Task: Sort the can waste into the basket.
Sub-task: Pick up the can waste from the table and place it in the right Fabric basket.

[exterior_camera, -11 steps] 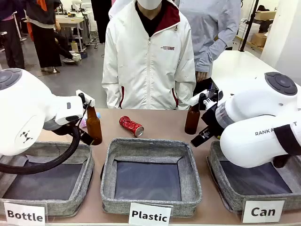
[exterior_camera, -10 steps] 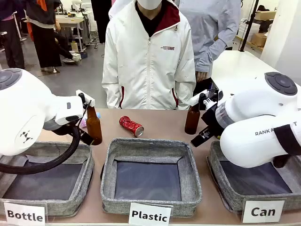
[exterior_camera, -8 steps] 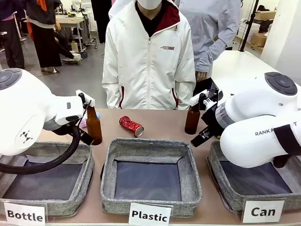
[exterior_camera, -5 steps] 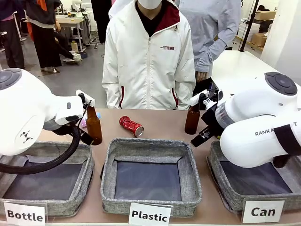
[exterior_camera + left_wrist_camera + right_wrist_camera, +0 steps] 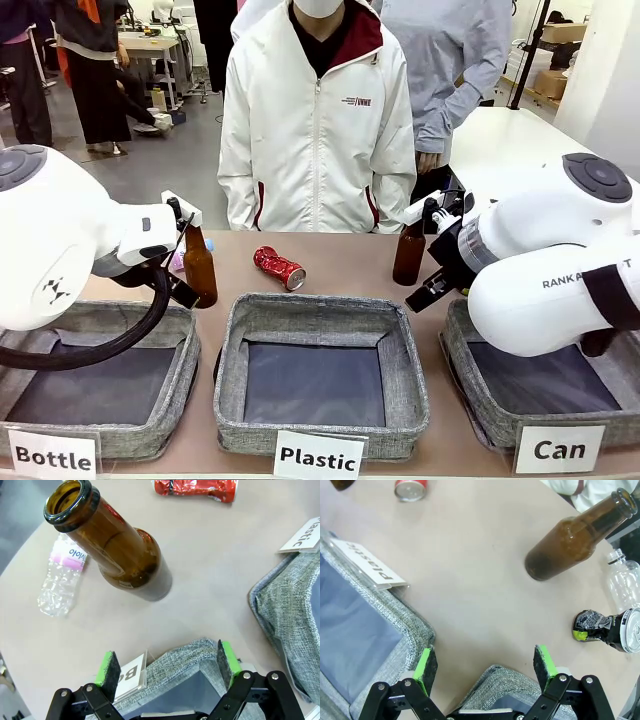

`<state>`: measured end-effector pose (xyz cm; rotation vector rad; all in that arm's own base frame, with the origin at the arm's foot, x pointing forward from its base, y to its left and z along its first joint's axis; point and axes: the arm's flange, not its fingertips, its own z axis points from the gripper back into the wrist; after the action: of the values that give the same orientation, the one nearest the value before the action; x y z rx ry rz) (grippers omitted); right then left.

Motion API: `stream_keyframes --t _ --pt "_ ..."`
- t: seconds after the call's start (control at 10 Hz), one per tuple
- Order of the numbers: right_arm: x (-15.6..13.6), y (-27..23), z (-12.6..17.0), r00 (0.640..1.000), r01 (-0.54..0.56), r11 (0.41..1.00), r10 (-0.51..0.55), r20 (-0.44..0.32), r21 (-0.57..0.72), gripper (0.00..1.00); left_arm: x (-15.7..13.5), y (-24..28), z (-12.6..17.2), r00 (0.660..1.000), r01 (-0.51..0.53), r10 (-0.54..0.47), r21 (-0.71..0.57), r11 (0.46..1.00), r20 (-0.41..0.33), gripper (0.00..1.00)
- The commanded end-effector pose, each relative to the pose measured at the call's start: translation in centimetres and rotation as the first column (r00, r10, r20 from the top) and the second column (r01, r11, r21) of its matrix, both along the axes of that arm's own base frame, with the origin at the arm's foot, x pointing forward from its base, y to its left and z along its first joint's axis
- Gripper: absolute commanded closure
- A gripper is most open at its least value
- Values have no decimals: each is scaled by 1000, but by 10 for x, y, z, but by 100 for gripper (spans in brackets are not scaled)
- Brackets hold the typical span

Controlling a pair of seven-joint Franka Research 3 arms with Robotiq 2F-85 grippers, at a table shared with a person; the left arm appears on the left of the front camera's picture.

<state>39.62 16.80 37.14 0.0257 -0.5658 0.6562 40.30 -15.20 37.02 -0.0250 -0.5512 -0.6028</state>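
A crushed red can point(image 5: 278, 267) lies on the table beyond the middle basket; it also shows at the top of the left wrist view as the red can point(image 5: 196, 488) and as the red can point(image 5: 410, 489) in the right wrist view. A crushed black and silver can point(image 5: 609, 628) with yellow-green marks lies at the right in the right wrist view. The Can basket point(image 5: 487, 412) stands at the front right, under the right arm. My left gripper point(image 5: 167, 662) is open above the Bottle basket's corner. My right gripper point(image 5: 485, 663) is open over a grey basket's edge, holding nothing.
Baskets labelled Bottle point(image 5: 185, 368) and Plastic point(image 5: 410, 400) stand left and middle. A brown bottle point(image 5: 199, 266) is upright at the left, another brown bottle point(image 5: 408, 255) at the right. Clear plastic bottles point(image 5: 61, 577) lie on the table. A person in a white jacket point(image 5: 315, 130) stands across the table.
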Motion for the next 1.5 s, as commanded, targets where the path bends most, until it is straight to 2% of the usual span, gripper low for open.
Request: stream_keyframes --t 0.0,0.4,0.5,0.6,0.7,0.8,0.9,1.0,1.1,1.2,1.3,1.4 --pt "0 0 0 1000 1 1000 -1 0 1 0 0 0 0 1000 0 0 0 1000 0 0" --pt "0 0 0 1000 0 1000 0 0 0 0 0 0 0 1000 0 0 0 1000 0 0" --pt "-5 -4 16 999 -11 999 9 -32 -52 0 0 0 0 1000 0 0 0 1000 0 0" --pt "-17 -10 48 997 -32 999 33 -73 11 0 -19 3 29 1000 29 -28 -88 996 5 0" --pt "-30 -17 81 993 71 995 -64 -100 67 0 -40 6 58 998 -2 -6 -144 990 -60 0" --pt "-44 -28 113 984 113 975 -83 -160 189 0 -58 11 84 994 -51 32 -187 981 -100 0" --pt "-63 -43 138 969 140 951 -75 -235 275 0 -84 24 108 990 -44 10 -243 969 -142 0" --pt "-83 -62 155 960 161 926 -66 -273 341 0 -111 44 127 980 13 -74 -316 949 -182 0" --pt "-104 -87 164 954 132 898 0 -300 420 0 -130 78 143 959 136 -218 -385 913 -178 0" --pt "-127 -113 162 957 101 861 53 -286 499 0 -143 111 148 953 159 -255 -447 880 -164 0" --pt "-146 -143 153 963 124 809 41 -265 575 0 -148 152 145 961 121 -232 -534 837 -147 0" --pt "-159 -177 137 967 164 746 8 -254 645 0 -147 198 140 971 63 -197 -650 757 -135 0"
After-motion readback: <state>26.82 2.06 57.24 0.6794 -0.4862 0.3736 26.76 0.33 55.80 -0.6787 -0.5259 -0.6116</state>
